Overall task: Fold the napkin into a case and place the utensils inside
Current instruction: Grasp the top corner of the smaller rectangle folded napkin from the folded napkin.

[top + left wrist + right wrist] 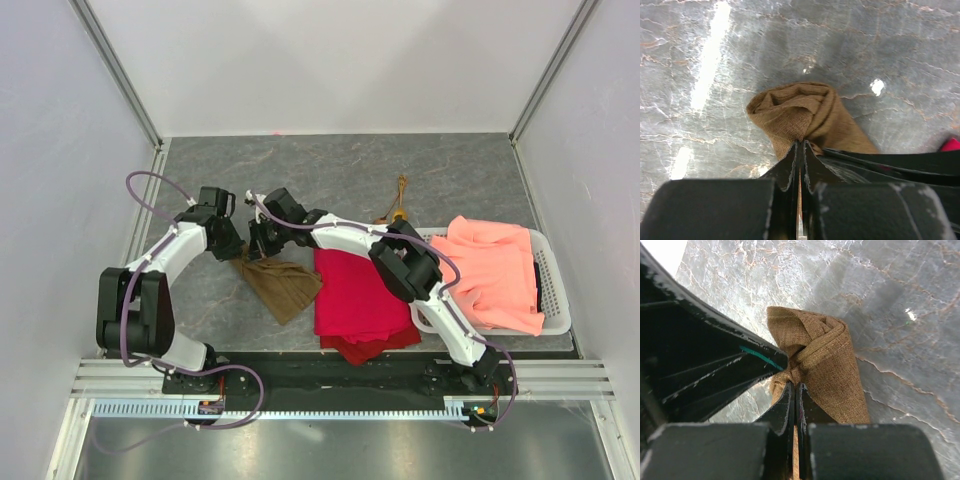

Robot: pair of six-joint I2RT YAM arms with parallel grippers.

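Note:
The olive-brown napkin (283, 285) lies bunched on the grey table, left of the red cloth. Its far end is gathered into a twisted knot of fabric (800, 110) (822, 352). My left gripper (241, 254) (800, 143) is shut, with a fold of that fabric pinched between its fingertips. Close beside it, my right gripper (262, 246) (794, 385) is also shut on the same bunched end. The two grippers almost touch each other. The gold utensils (397, 205) lie further back on the table, right of the grippers. No folded case shows.
A bright red cloth (356, 295) lies beside the napkin, near the table's front edge. A white basket (556, 300) at the right holds a salmon-orange cloth (497, 272). White walls close in the table on three sides.

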